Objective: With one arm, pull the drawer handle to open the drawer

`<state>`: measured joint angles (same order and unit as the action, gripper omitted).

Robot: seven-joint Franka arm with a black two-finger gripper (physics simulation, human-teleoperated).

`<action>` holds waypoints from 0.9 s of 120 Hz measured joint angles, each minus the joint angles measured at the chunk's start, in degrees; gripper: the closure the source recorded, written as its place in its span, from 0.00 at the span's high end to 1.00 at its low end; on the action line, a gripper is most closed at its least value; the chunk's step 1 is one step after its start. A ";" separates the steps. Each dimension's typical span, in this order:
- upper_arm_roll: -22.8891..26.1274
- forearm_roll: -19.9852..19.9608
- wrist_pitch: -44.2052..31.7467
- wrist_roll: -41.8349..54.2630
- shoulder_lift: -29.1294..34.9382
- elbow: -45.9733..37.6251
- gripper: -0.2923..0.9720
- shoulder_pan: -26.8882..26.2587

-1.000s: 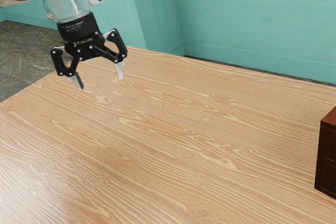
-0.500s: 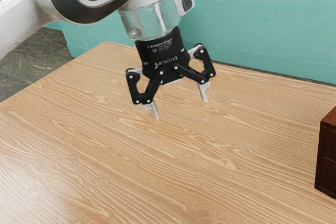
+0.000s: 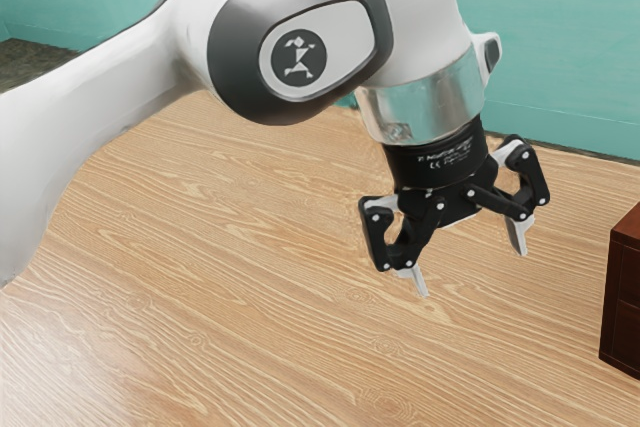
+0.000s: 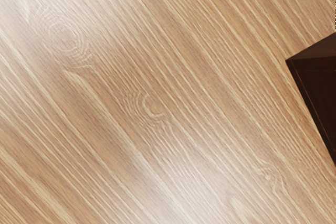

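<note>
A dark brown drawer cabinet (image 3: 625, 292) stands at the exterior view's right edge, mostly cut off by the frame; I cannot make out its handle. My black gripper (image 3: 468, 263) hangs open above the wooden table, a short way to the cabinet's left, with nothing between its fingers. In the wrist view a corner of the same cabinet (image 4: 318, 85) shows beyond the hand, over bare wood.
The wooden table (image 3: 230, 277) stretches wide to the exterior view's left and front. Teal walls (image 3: 560, 37) rise behind the table's far edge. My white arm (image 3: 150, 97) crosses the upper left of the exterior view.
My arm has swept from the exterior view's far left toward the right, bringing the open gripper close to the cabinet. The cabinet has not moved.
</note>
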<state>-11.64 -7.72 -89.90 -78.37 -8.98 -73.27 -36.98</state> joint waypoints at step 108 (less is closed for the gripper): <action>0.04 -0.78 -34.07 -7.52 -11.65 -2.71 0.77 -11.02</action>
<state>-11.60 -8.50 -123.97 -85.89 -20.63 -75.98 -48.00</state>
